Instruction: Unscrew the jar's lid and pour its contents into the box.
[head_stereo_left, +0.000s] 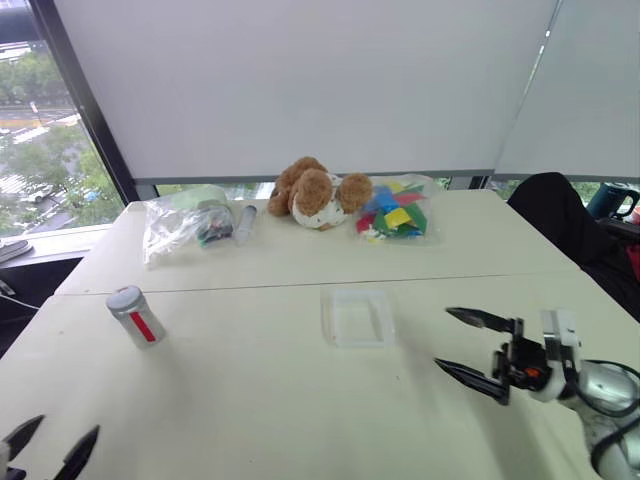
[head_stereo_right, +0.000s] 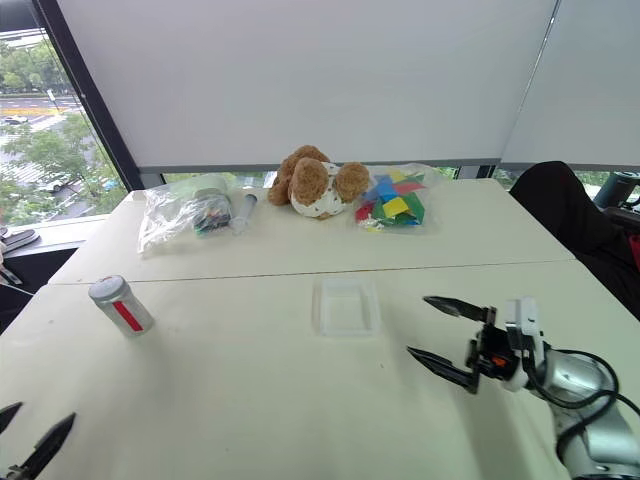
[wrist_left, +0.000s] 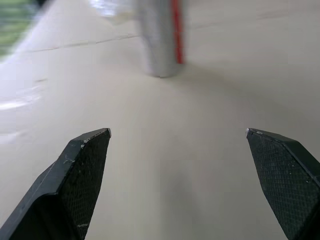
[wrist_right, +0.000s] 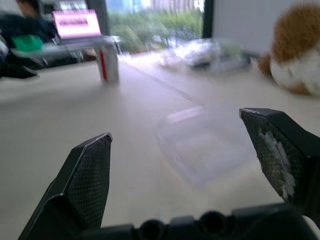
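The silver-grey jar (head_stereo_left: 137, 318) with a red stripe stands upright on the left of the white table, its pale lid (head_stereo_left: 124, 298) screwed on top. The contents are hidden inside. A clear shallow box (head_stereo_left: 357, 315) lies empty near the table's middle. My left gripper (head_stereo_left: 48, 446) is open at the near left edge, some way short of the jar (wrist_left: 161, 35), with nothing between its fingers. My right gripper (head_stereo_left: 463, 344) hovers open to the right of the box (wrist_right: 200, 145), pointing left toward it, holding nothing.
Along the table's far side lie a clear bag of small items (head_stereo_left: 187, 220), a slim clear tube (head_stereo_left: 245, 222), a brown plush toy (head_stereo_left: 316, 192) and a bag of coloured pieces (head_stereo_left: 397, 212). A dark chair back (head_stereo_left: 556, 215) stands at the right edge.
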